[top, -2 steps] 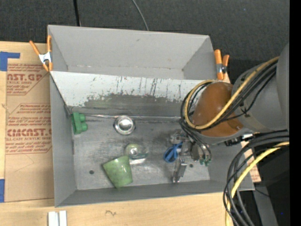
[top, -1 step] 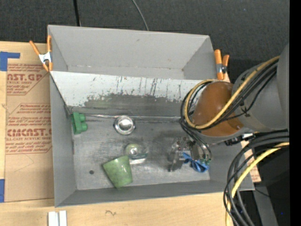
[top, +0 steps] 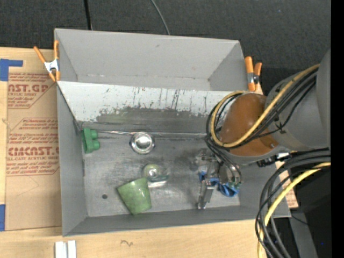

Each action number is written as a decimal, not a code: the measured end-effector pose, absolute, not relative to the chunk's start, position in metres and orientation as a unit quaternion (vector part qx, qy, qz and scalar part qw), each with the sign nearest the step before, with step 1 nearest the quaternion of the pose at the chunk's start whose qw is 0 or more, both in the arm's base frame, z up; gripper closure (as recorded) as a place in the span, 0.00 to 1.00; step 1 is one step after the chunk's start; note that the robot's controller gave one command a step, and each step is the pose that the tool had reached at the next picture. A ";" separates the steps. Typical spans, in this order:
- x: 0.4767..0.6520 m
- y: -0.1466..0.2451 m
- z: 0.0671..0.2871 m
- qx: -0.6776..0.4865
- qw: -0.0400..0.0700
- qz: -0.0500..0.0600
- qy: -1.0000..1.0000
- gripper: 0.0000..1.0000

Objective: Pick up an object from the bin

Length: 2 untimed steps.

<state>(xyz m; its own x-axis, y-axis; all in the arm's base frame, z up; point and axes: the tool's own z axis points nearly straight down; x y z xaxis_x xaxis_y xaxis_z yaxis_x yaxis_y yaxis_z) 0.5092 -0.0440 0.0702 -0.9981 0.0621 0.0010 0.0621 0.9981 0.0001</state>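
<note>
Our gripper [top: 210,190] stands at the lower right of the bin [top: 107,160], a small blue thing [top: 230,190] just right of it (open or closed, we cannot tell).

The arm's orange cover [top: 244,125] blocks the bin [top: 145,52] wall just behind the tool [top: 203,199]. A blue thing [top: 229,190] right beside the tool sits half covered, too small to identify.
</note>
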 end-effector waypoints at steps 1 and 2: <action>0.511 -0.155 0.081 -0.178 -0.001 0.000 -0.984 0.00; 0.481 -0.122 0.073 -0.168 -0.003 0.000 -0.986 0.00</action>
